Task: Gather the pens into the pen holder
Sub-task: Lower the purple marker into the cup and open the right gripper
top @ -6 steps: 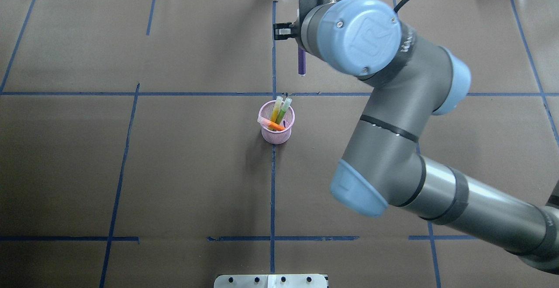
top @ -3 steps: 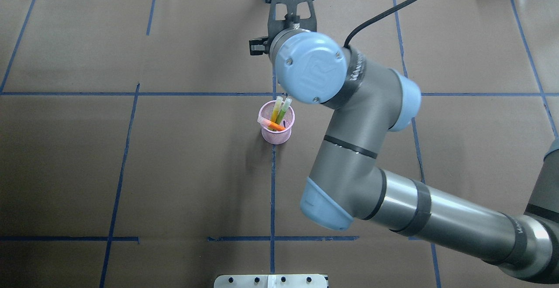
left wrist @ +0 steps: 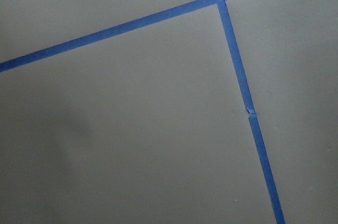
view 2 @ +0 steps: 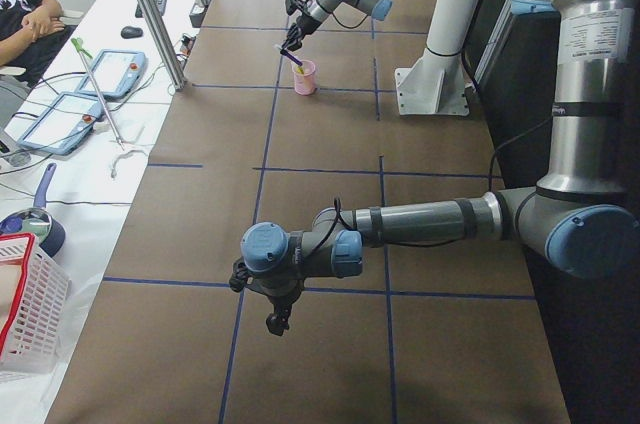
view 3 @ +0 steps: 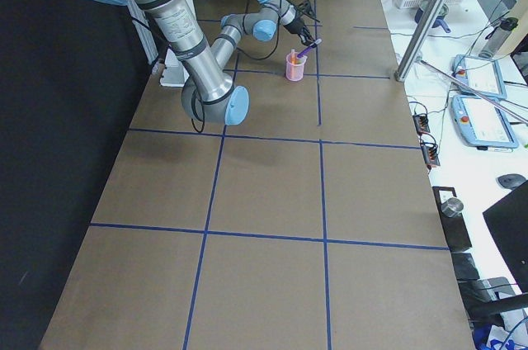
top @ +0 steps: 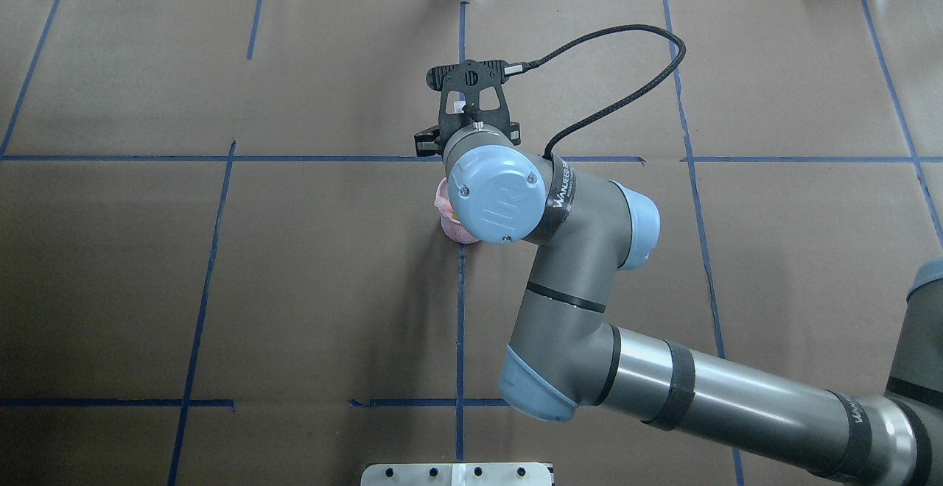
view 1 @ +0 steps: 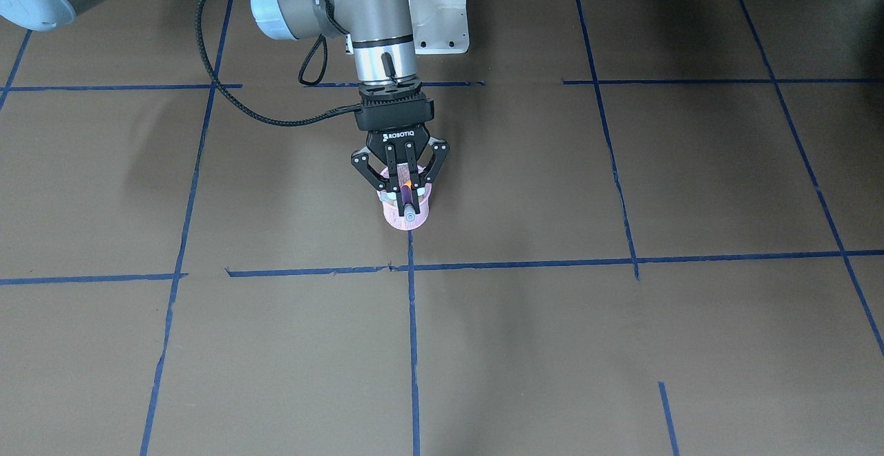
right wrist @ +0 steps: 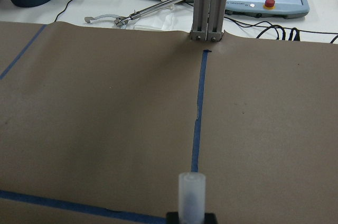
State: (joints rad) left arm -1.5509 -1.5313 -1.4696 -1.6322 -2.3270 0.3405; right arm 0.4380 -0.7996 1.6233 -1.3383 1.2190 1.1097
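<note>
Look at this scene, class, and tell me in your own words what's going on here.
The robot's right arm is doing the work. The right claw is shut on the purple pen and holds it slanted right above the pink pen holder, with the pen's lower end at the holder's mouth. The pen is not yet let go. The left claw hangs low over the table, far from the holder; whether it is open or shut cannot be told.

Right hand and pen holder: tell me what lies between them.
Only the purple pen, clamped in the right hand and slanting down toward the pen holder; the exterior front-facing view shows it.
</note>
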